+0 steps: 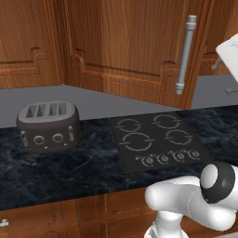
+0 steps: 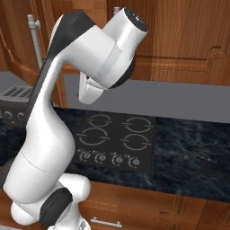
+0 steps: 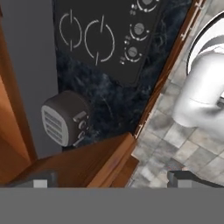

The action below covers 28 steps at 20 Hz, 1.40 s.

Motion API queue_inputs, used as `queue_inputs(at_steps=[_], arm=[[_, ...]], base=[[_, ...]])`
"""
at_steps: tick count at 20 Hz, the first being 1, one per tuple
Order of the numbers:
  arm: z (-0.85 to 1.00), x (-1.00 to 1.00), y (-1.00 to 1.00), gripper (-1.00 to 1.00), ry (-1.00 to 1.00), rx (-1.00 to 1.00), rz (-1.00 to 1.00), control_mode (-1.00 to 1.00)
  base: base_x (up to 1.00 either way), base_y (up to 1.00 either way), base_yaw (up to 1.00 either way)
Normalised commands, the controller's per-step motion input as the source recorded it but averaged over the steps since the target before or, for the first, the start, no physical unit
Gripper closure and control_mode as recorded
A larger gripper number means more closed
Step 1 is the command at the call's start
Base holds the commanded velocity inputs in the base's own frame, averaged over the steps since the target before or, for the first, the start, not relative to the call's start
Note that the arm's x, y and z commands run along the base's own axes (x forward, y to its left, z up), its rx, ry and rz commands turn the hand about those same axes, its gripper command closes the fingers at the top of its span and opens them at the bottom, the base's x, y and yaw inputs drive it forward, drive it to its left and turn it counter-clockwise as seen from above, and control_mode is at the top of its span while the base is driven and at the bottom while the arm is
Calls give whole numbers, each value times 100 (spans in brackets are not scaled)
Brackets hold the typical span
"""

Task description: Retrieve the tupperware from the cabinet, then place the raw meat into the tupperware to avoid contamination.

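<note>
The cabinet (image 1: 135,42) is reddish-brown wood with a raised-panel door, which stands slightly ajar. Its long grey bar handle (image 1: 185,55) runs vertically; the same handle (image 2: 32,28) peeks out behind the arm in the right base view. My white hand (image 1: 228,52) is raised at the right edge of the left base view, to the right of that handle. In the hand view my gripper (image 3: 113,183) points down at the counter, its dark fingertips (image 3: 41,182) far apart with nothing between them. The tupperware and the raw meat are out of view.
A dark grey toaster (image 1: 48,126) stands on the black marbled counter (image 1: 69,167) to the left of a four-burner cooktop (image 1: 158,141). In the hand view, wooden cabinet edges (image 3: 94,159) lie close below my hand. Low wooden drawers (image 2: 134,206) front the counter.
</note>
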Motion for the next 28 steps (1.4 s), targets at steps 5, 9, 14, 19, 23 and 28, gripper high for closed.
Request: queue_inputs(at_steps=[5,9,14,19,23,28], arm=[[-1,-7,41,-100,14,5,4,-100],[0,-20,50,-100,19,15,10,-100],[-4,-12,42,-100,20,18,10,-100],[-22,-1,42,-100,15,7,6,-100],[-22,-35,63,-100,11,3,5,-100],[-23,-62,82,-100,6,1,0,-100]], base=[[0,0,0],[0,0,0],[0,0,0],[0,0,0],[0,0,0],[0,0,0]])
